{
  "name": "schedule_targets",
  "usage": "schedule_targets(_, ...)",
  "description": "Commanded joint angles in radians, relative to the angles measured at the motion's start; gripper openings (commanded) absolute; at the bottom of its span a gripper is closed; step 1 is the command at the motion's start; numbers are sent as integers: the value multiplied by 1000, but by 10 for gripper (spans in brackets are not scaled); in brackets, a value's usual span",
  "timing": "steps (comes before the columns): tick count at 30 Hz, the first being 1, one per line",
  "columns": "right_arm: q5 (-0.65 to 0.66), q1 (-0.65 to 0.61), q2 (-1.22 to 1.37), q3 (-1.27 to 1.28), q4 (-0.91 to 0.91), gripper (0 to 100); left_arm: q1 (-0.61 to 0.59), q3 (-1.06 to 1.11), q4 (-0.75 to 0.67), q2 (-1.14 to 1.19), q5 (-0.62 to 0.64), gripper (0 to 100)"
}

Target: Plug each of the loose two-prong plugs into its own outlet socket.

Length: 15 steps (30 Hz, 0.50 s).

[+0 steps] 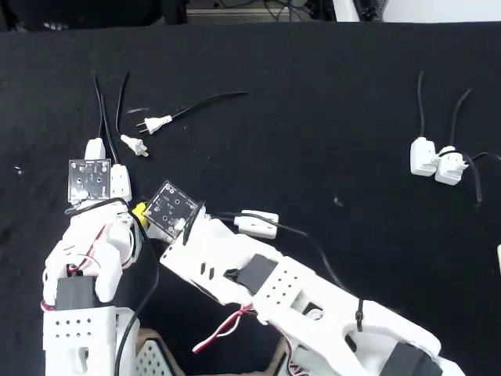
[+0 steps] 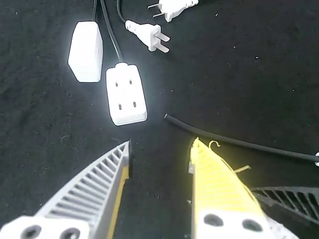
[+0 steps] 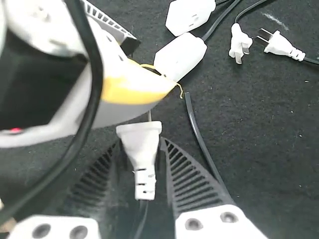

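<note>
The high view looks steeply down from a fixed spot above the counter (image 1: 329, 117), far enough off to take in its far edge and both arms coming in over the near edge. The left wrist view sits just behind the left gripper (image 2: 161, 144) and faces down between its parted fingers, close to the counter. The right wrist view sits likewise behind the right gripper (image 3: 141, 143), which clasps a plug (image 3: 142, 154) right under the lens. All three views share the near-left part of the counter, with the outlet socket (image 2: 127, 94) and a loose plug (image 2: 149, 36) beyond it. The right wrist view also catches the left gripper's yellow finger (image 3: 132, 89).
</note>
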Motion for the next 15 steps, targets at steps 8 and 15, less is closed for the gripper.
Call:
schedule_targets(8, -6, 21, -119, -41, 17, 11, -5, 15, -12, 5, -5, 198)
schedule_targets(15, -5, 18, -117, -48, 37, 11, -5, 15, -12, 5, -5, 198)
